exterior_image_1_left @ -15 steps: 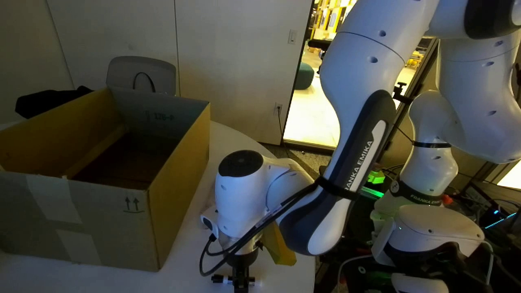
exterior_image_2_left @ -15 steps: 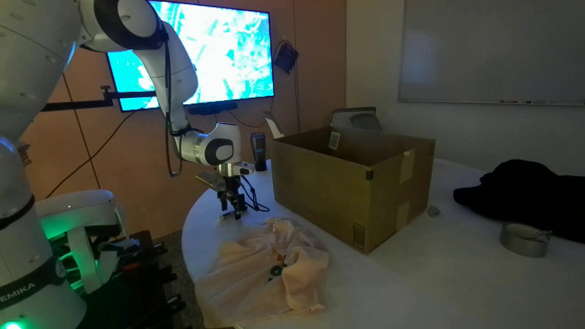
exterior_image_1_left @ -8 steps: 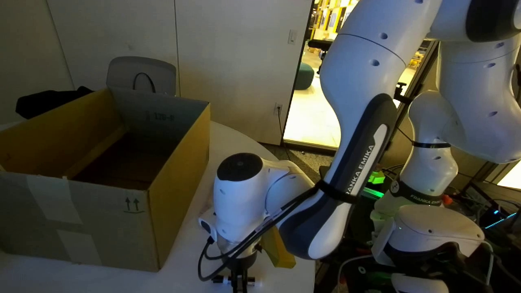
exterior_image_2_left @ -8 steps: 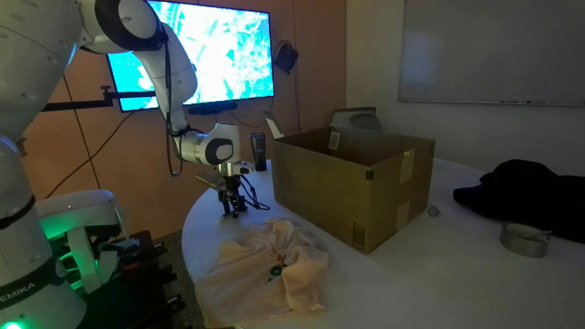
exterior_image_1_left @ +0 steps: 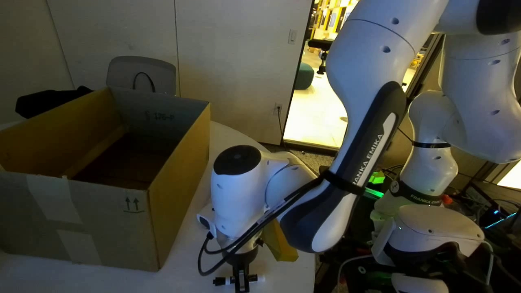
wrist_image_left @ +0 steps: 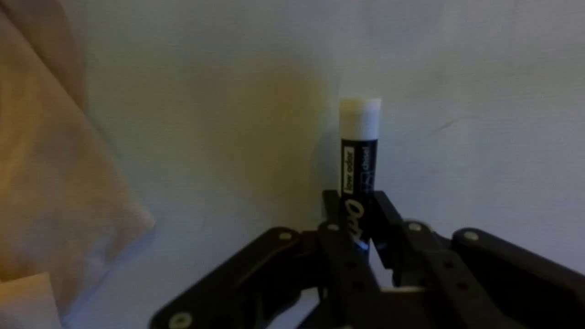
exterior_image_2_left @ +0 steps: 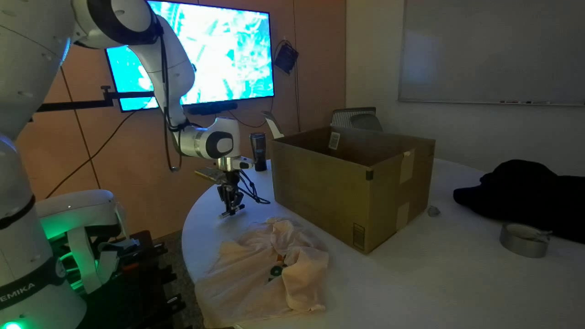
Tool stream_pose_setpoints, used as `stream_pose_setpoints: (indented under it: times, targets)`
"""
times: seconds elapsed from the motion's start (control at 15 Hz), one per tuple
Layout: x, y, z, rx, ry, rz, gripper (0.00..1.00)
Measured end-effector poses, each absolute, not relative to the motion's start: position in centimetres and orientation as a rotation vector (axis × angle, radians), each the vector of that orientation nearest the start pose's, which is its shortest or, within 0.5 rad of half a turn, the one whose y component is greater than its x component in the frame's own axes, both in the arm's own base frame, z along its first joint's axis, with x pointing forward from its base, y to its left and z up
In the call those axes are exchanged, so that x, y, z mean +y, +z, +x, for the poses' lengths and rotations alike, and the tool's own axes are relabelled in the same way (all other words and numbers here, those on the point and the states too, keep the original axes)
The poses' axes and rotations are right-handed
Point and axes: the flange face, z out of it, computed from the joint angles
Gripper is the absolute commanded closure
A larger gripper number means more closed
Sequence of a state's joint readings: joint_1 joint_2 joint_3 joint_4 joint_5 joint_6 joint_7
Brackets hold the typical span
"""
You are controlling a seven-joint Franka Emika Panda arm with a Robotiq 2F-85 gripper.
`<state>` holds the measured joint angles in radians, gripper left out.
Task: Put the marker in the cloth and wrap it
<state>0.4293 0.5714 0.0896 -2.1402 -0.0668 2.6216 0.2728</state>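
In the wrist view, your gripper [wrist_image_left: 355, 201] is drawn tight on both sides of the marker [wrist_image_left: 358, 160], whose barrel reads "low odor" and "chisel", with larger lettering [wrist_image_left: 354, 210] half covered; the cloth [wrist_image_left: 50, 183] lies apart at left. In an exterior view, your arm [exterior_image_1_left: 362, 146] bears most of "FRANKA EMIKA" and the box [exterior_image_1_left: 106, 232] at left shows two up arrows [exterior_image_1_left: 136, 202]. In an exterior view, the cloth sits crumpled on the table [exterior_image_2_left: 411, 292], on the marker's near side, its red and green print [exterior_image_2_left: 275, 270] too small to read.
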Motion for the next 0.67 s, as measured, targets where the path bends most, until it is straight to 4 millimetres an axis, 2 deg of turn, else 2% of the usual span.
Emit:
stream_pose_setpoints:
  times: [0.33, 0.47, 0.67]
  targets:
    - [26.6, 15.2, 48.3, -0.44, 0.16, -3.14, 0.95]
    - [24.7, 16.5, 48.7, -0.39, 0.152, -3.151, 0.95]
    - [20.2, 17.9, 49.7, -0.273, 0.138, -3.179, 0.95]
